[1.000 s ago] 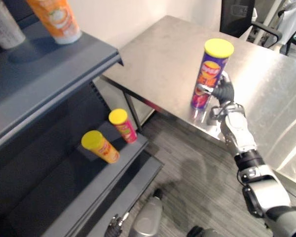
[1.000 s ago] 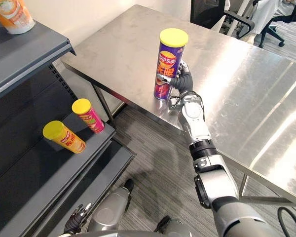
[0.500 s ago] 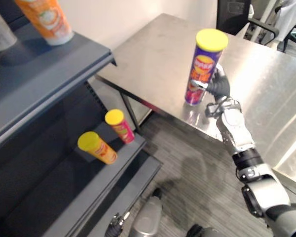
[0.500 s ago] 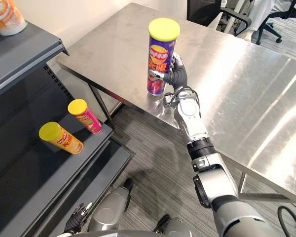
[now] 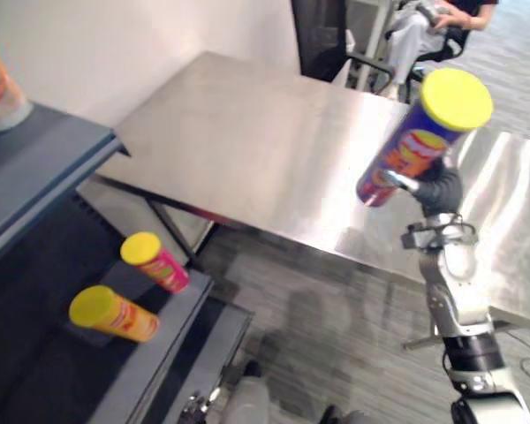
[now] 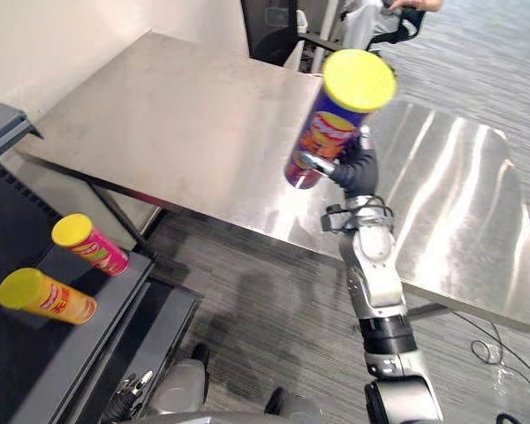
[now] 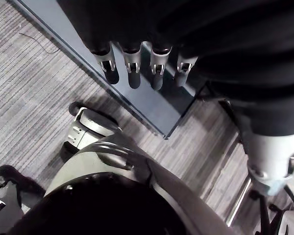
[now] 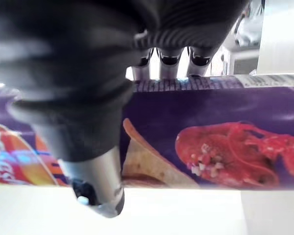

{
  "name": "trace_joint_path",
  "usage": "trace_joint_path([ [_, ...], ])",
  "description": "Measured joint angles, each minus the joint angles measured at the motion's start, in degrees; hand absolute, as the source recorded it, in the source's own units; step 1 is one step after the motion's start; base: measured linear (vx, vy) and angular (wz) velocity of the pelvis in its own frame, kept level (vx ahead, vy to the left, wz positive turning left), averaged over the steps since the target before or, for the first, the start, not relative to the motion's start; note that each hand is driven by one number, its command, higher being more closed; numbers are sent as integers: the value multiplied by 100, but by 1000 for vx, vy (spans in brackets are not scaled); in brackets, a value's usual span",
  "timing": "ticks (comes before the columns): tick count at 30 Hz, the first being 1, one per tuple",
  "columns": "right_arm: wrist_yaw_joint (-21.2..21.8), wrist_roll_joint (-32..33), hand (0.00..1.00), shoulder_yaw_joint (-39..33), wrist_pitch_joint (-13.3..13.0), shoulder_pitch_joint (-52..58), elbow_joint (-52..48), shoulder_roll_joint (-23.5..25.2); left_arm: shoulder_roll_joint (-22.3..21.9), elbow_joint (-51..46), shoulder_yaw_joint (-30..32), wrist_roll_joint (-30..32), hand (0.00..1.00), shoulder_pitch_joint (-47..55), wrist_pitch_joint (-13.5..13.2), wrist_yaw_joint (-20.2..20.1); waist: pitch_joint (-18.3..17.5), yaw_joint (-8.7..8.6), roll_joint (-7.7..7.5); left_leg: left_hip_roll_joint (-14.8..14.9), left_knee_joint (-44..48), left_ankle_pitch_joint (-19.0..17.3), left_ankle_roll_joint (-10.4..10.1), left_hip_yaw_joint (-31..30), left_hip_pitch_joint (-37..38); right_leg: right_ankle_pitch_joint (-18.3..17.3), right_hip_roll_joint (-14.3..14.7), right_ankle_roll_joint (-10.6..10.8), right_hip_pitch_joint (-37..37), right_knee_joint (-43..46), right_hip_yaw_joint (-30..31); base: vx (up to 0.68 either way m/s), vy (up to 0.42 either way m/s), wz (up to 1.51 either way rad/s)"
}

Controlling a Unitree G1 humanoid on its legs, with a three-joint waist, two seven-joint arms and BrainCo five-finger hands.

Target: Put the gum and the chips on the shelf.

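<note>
Right robot hand (image 5: pixel 439 187) wrapped round chips can (image 5: pixel 420 141), held over tabletop (image 5: pixel 247 150); chips & gum not on shelf (image 5: pixel 62 371) yet. Left robot hand (image 7: pixel 132 68) slack.

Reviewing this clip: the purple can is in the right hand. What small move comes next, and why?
Probably carry the right hand up and rightward, away from the shelf. Its fingers are curled round the purple chips can, held tilted above the table, while the shelf, where a yellow can and a pink can lie, is off to the robot's left.
</note>
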Motion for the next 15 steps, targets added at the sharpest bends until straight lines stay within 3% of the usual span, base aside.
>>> trace_joint_path([
  [2,106,80,100,-230,-3,295,-116,-178,4,52,0,12,0,12,-1,2,-121,-52,0,2,-51,-9,14,89,37,74,25,14,0,-110,102,8,29,-27],
  [5,311,311,100,-527,-72,728,-151,-276,15,67,27,12,0,143,-55,15,-360,-263,2,-9,-188,5,32,233,112,179,36,25,-19,-296,254,15,24,-22],
  [15,543,623,100,-885,-129,1656,-130,-403,-44,206,169,106,0,152,-43,58,-626,-632,124,-66,-564,97,70,521,314,382,9,83,-29,-626,512,31,15,-16],
])
